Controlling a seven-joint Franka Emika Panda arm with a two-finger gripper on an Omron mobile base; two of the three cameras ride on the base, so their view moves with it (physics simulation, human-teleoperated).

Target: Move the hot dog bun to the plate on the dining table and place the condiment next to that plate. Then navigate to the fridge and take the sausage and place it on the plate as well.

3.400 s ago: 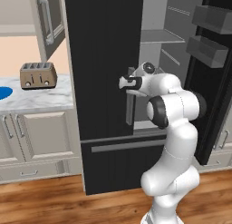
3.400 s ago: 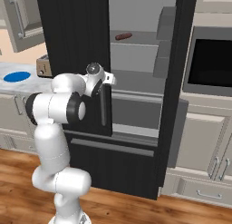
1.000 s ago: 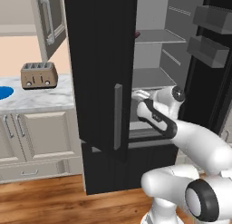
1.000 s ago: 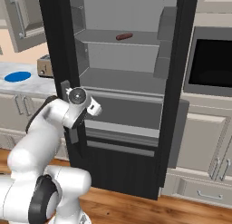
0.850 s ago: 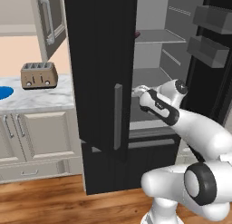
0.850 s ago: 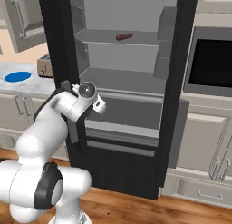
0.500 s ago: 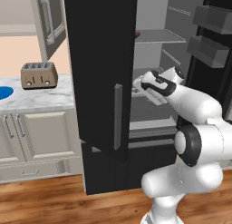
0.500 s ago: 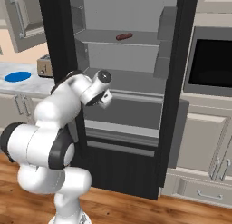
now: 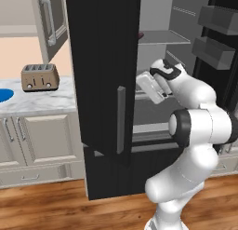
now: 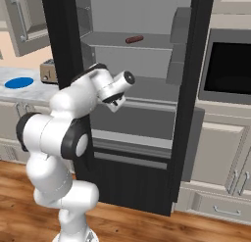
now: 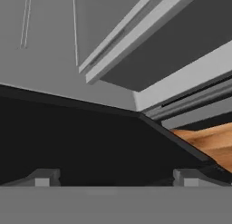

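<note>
Hovering wide-open and empty, two-finger claw (image 11: 113, 177) — thin reddish-brown sausage (image 10: 134, 39) sits at one o'clock above, long axis crosswise on shelf.

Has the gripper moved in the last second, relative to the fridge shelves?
Yes. The gripper has risen from beside the lower drawer front toward the sausage shelf in the fridge.

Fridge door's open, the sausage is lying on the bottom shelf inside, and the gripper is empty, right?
Not quite. The sausage lies on the upper shelf of the fridge, as the right base view shows. The door is open, and the gripper is open and empty.
</note>
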